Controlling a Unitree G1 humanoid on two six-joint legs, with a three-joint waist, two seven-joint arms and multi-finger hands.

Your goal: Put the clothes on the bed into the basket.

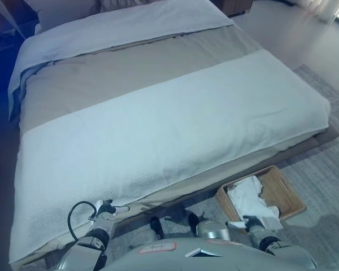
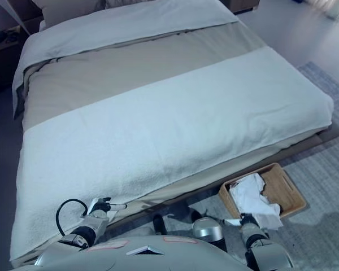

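Lying in the basket (image 1: 288, 195) on the rug (image 1: 327, 175) beside the bed (image 1: 158, 113): white clothes (image 1: 250, 197). Left hand (image 1: 105, 210) at bed's near edge, fingers relaxed, holding nothing. Right hand (image 1: 250, 223) touching the clothes; fingers open.

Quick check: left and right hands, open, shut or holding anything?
Left hand: open, holding nothing, by the bed's edge.
Right hand: open; it sits at the white cloth in the wooden basket.

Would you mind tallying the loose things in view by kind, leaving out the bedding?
White crumpled cloth, lying in the basket: 1
Shallow wooden basket on the grey rug: 1
Clothes left on the large bed: 0
Total: 2
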